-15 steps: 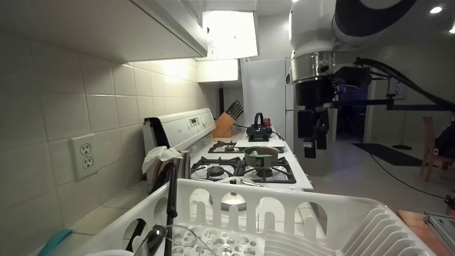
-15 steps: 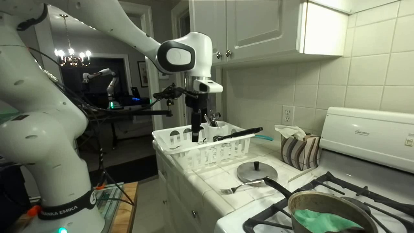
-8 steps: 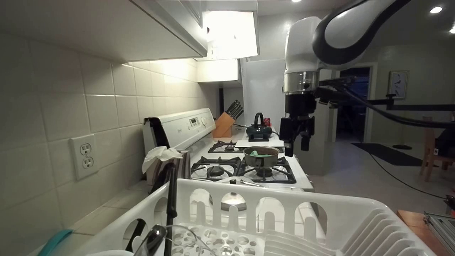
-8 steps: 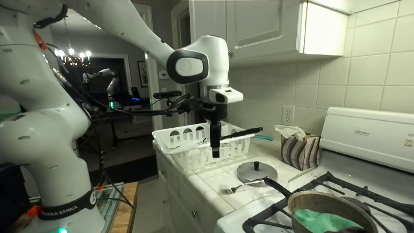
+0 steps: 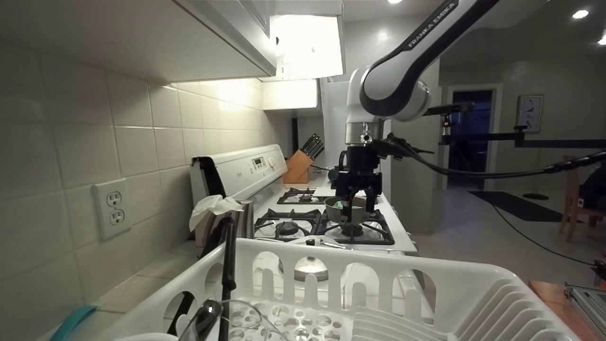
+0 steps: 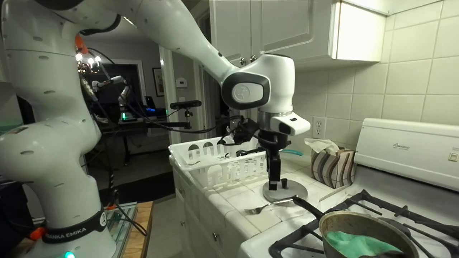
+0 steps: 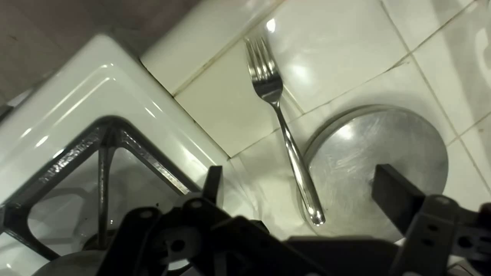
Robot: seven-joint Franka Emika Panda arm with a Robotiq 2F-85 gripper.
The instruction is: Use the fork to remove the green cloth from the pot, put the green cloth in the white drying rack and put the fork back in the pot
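One stove (image 6: 412, 157) adjoins one tiled counter (image 6: 263, 224). One rack (image 5: 450, 284) stands on it, a black handle (image 5: 228, 265) crossing its rim. One tissue box (image 6: 333, 172) sits by the stove's back; in an exterior view one knife block (image 5: 297, 168) and one kettle (image 5: 333, 176), partly hidden, stand beyond. One pot (image 6: 358, 224) is on the stove, handle toward the counter. The hand (image 7: 303, 188) hangs over the counter, its two fingers (image 7: 397, 197) spread wide, holding nothing. One lid (image 7: 383, 145) lies beneath, partly behind one finger. One green cloth (image 6: 358, 243) is in the pot. One fork (image 7: 287, 134) lies on the counter, its handle end over the lid's edge.
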